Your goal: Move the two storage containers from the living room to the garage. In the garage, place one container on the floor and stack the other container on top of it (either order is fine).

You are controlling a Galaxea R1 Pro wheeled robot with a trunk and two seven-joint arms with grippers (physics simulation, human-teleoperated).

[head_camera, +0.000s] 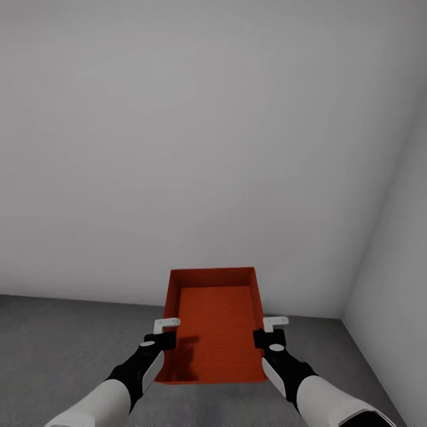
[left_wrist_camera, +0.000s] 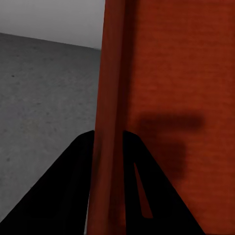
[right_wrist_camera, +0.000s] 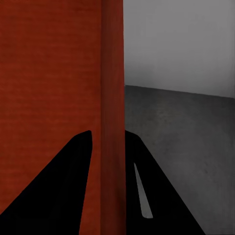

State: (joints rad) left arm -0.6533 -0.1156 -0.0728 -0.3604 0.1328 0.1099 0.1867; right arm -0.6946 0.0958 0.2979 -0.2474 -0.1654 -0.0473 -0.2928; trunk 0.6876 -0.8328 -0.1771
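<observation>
Left end effector clamps container wall | right end effector likewise

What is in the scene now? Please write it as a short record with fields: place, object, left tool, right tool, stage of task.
place: bare room, pale grey wall, dark grey concrete floor, corner at the right
object: one orange-red storage container, topless, nothing inside, held above the floor
left tool: shut on the container's left wall, one finger on each side
right tool: shut on the container's right wall, same way
stage of task: container carried level by both arms, not yet put down
</observation>
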